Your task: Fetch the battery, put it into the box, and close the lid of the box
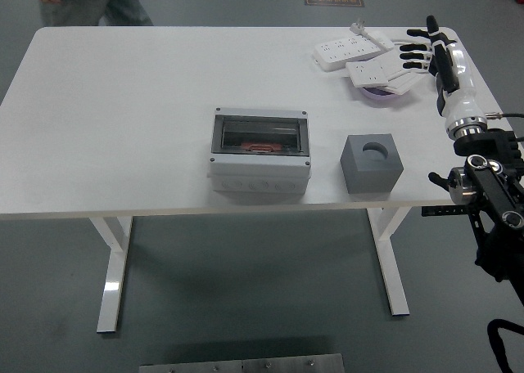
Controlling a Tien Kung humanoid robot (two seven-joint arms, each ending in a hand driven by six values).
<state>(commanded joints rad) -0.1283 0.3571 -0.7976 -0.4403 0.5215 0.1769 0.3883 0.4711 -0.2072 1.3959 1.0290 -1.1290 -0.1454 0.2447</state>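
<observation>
White desk (123,128); pale grey box (259,162), orange battery (261,147); dark grey block (370,163); white-and-black robot hand (434,54).

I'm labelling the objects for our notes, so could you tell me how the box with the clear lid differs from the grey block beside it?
The box is light grey and wide, while the grey block is darker, smaller and roughly cubic. The box has a transparent lid showing something orange-red inside; the block is opaque with a round hole in its top. Both sit on the white table near its front edge, apart from each other.

Bright even overhead light is washing the white tabletop (123,128), soft shadow is falling on the floor beneath, focus is staying sharp, no blur
</observation>
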